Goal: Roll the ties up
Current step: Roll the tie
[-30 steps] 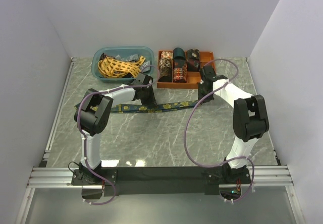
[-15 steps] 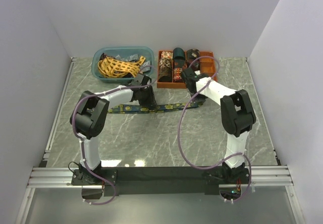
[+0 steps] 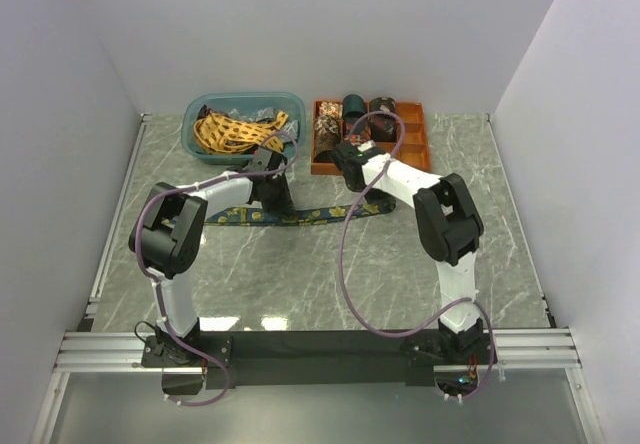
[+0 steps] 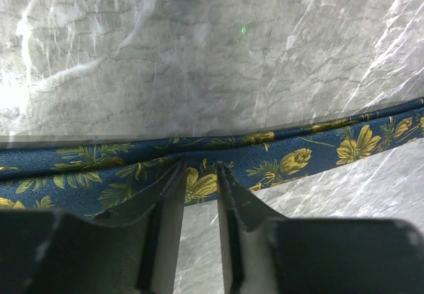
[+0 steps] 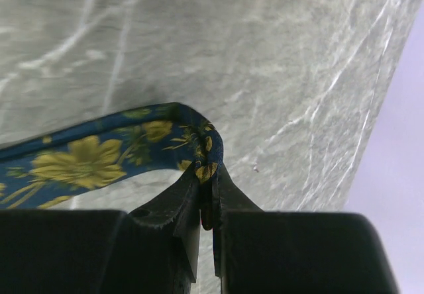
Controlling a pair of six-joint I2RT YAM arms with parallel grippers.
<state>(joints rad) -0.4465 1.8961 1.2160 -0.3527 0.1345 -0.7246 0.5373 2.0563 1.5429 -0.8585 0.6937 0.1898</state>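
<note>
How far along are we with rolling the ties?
Done: several rolls sit in the orange tray. In hand: the navy floral tie lies flat, unrolled; the right gripper pinches one end, the left gripper is slightly open over its middle. Left: this roll, plus loose ties in the blue bin.

Top looks down; wrist cameras close, sharing the tie
</note>
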